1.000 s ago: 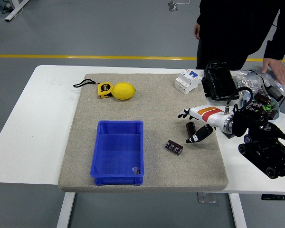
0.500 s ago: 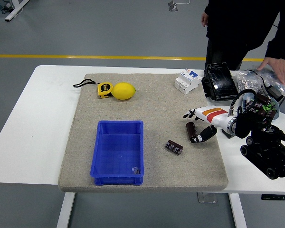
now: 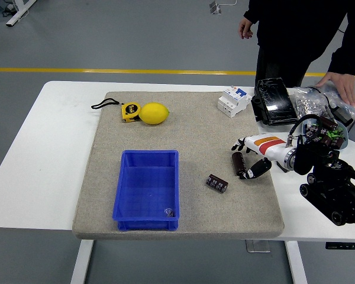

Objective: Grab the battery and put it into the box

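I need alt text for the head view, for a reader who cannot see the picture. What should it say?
The robot's right hand is open around a dark cylindrical battery lying on a grey mat on a white table. A second battery lies between it and the blue box. A person stands at the far side.

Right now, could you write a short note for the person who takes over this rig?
Right hand: at the mat's right side, fingers open around the dark cylindrical battery; it is not lifted yet.
Left hand: not in view.
A second battery lies on the mat.
Blue box: one small dark piece in its near right corner.
Left: grasp the battery, carry it to the box and release.
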Motion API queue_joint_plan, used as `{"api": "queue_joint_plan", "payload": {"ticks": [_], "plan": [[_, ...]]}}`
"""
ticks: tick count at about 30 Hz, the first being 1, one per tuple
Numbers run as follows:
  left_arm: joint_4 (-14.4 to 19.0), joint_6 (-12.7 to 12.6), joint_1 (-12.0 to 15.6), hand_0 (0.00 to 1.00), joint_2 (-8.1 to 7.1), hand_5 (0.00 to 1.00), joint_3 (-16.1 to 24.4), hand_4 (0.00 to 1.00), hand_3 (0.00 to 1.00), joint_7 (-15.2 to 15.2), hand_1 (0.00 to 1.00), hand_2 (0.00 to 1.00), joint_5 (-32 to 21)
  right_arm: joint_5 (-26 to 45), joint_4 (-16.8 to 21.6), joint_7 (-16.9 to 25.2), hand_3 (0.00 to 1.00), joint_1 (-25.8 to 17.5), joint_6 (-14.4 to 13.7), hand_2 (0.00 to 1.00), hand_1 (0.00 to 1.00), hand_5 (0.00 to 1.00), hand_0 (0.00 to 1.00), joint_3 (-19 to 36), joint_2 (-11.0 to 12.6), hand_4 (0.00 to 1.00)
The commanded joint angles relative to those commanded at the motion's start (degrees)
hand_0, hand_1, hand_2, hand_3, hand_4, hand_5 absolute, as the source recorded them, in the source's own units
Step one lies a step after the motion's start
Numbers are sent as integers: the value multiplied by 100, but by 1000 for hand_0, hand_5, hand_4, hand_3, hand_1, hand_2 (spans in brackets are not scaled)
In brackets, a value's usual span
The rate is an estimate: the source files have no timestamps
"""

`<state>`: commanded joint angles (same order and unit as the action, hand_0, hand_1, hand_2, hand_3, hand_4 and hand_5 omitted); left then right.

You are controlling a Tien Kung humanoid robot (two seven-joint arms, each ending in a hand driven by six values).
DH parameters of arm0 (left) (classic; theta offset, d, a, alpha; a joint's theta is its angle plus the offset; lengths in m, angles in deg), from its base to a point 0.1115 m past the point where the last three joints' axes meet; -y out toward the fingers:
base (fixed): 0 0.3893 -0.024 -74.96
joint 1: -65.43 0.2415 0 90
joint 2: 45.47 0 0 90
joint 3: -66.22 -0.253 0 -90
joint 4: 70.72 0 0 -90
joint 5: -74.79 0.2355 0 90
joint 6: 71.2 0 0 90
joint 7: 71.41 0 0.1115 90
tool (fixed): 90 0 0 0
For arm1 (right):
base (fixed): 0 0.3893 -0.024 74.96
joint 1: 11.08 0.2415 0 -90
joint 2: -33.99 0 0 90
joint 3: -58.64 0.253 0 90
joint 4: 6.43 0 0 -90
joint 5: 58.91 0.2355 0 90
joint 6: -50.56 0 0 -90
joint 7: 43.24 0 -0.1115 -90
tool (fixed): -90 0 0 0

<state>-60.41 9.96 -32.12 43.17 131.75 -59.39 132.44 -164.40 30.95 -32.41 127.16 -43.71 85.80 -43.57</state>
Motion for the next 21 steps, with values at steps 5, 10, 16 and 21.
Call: {"api": "queue_joint_plan", "payload": {"ticks": [5,10,16,21], "plan": [[0,2,-2,732,2,561,-22,643,592,-4,690,704,-23,3,-68,-11,586,-13,-77,574,512,260,382,-23,-35,974],[0,4,-12,732,6,560,-51,643,593,-10,691,704,-54,-5,-136,-24,548,-28,-91,526,461,246,326,-54,-53,946],[0,7,-15,732,5,560,-58,643,593,-10,691,706,-60,13,-128,-7,534,-36,-154,501,415,236,262,-64,-41,921],[0,13,-14,732,0,560,-75,643,593,-8,691,706,-68,27,-68,4,534,-39,-183,501,415,236,262,12,-13,921]]}}
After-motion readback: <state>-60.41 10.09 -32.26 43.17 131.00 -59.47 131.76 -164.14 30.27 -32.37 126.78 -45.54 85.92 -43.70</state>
